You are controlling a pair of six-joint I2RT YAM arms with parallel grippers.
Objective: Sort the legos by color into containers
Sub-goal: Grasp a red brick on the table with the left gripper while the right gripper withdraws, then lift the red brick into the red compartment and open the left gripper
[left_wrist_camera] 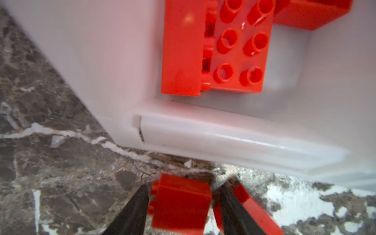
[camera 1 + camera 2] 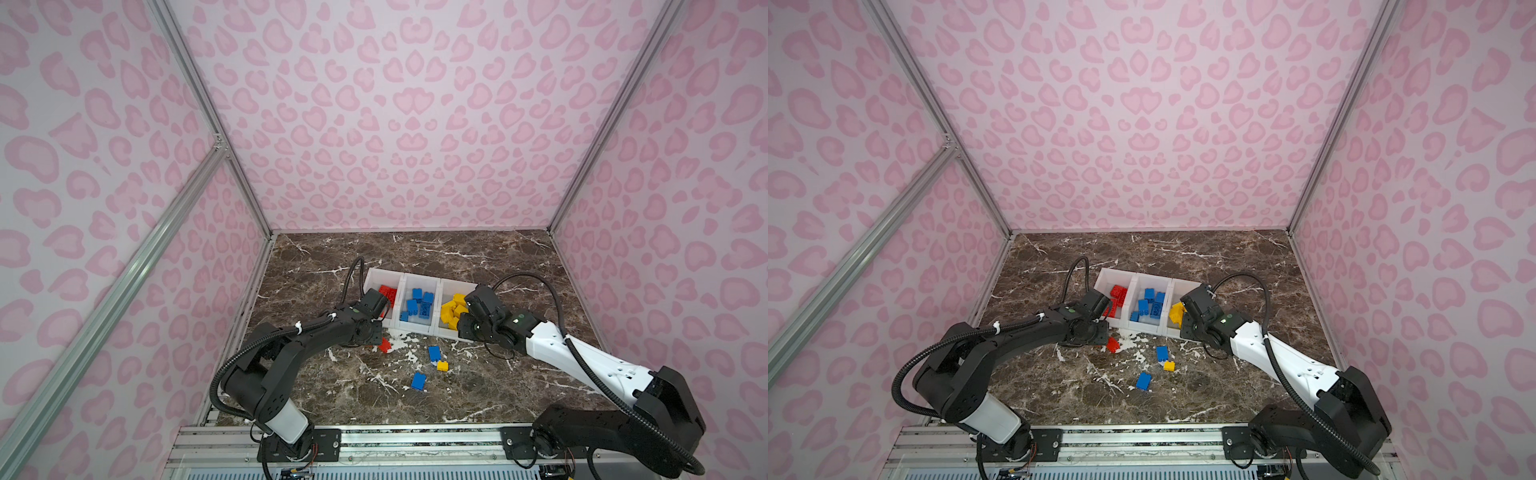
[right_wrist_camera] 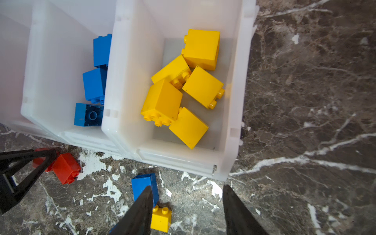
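Observation:
Three joined white containers (image 2: 438,281) stand mid-table; from left to right they hold red legos (image 2: 388,293), blue legos (image 2: 419,305) and yellow legos (image 3: 179,91). My left gripper (image 1: 184,185) is low in front of the red container (image 1: 203,132). It is open, and its fingers straddle a red brick (image 1: 181,203) with a narrow gap on each side. A second red brick (image 1: 256,211) lies just beyond one finger. My right gripper (image 3: 187,188) hangs open and empty in front of the yellow container (image 3: 183,160), near a loose blue brick (image 3: 142,187) and a small yellow brick (image 3: 161,219).
Another blue brick (image 2: 419,381) lies nearer the front on the marble table (image 2: 478,386). Pink patterned walls and metal frame posts (image 2: 257,291) close in the sides. Both arm bases sit on the front rail (image 2: 415,444).

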